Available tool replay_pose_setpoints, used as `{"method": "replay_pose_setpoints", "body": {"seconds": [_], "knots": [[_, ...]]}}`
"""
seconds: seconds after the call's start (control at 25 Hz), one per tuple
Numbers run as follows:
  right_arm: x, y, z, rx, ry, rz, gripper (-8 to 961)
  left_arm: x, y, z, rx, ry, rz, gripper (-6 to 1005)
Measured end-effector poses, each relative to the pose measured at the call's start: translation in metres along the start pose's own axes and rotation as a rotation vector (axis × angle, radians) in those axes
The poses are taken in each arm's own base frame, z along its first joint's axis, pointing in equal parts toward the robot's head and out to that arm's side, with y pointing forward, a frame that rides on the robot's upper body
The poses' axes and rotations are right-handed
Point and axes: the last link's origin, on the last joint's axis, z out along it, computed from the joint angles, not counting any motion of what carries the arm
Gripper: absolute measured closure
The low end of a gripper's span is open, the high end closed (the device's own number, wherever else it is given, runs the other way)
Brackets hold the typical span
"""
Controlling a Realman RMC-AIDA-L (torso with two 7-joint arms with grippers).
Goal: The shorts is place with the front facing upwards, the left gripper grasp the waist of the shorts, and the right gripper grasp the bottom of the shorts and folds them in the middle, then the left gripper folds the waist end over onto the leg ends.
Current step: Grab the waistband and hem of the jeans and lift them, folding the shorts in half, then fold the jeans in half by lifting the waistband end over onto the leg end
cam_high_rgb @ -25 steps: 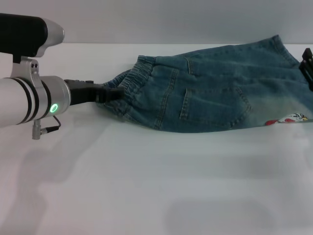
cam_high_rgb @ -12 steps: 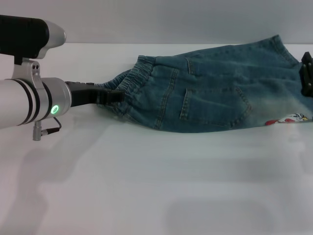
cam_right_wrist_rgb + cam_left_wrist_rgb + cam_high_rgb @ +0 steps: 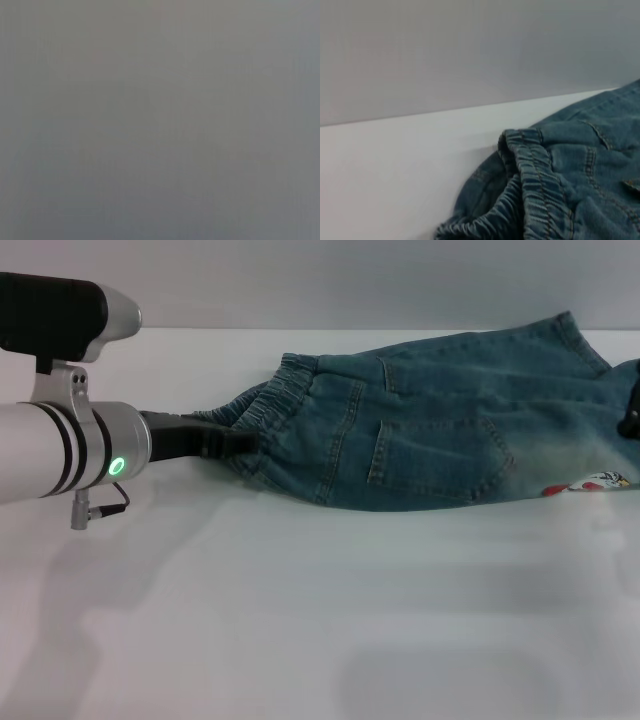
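Blue denim shorts (image 3: 440, 420) lie across the back of the white table (image 3: 320, 620), doubled along their length. The elastic waist (image 3: 275, 405) points left and the leg ends (image 3: 590, 440) reach the right edge of the head view. My left gripper (image 3: 238, 440) comes in low from the left and is shut on the bunched waist. The left wrist view shows that gathered waistband (image 3: 530, 190) close up. Only a dark sliver of my right gripper (image 3: 631, 405) shows at the right border, beside the leg ends. The right wrist view is plain grey.
A small white patch with red marks (image 3: 598, 482) peeks out under the front of the leg ends. White tabletop stretches in front of the shorts, and a grey wall (image 3: 350, 280) stands behind the table.
My left gripper has pushed slightly right into the waistband. My right gripper has stayed about where it was, at the right border of the head view, and is closing.
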Motion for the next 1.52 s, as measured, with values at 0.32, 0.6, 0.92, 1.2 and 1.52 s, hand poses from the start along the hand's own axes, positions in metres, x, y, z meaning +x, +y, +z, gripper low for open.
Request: {"method": "replay_pose_setpoints", "body": {"seconds": [0.32, 0.6, 0.92, 1.2, 1.52], "knots": [[-0.001, 0.004, 0.0, -0.013, -0.002, 0.009, 955, -0.007, -0.001, 0.008, -0.002, -0.056, -0.011, 150], [0.002, 0.007, -0.002, -0.026, 0.008, 0.008, 955, -0.01, -0.003, 0.012, 0.002, -0.071, -0.013, 150], [0.004, 0.007, -0.006, -0.029, 0.016, 0.01, 955, -0.01, 0.0, 0.019, -0.026, -0.04, -0.059, 149], [0.004, 0.007, -0.008, -0.028, 0.018, 0.012, 955, -0.011, 0.0, 0.027, -0.038, -0.049, -0.063, 150], [0.004, 0.007, -0.008, -0.027, 0.018, 0.012, 955, -0.011, 0.005, 0.033, -0.065, -0.05, -0.093, 154]]}}
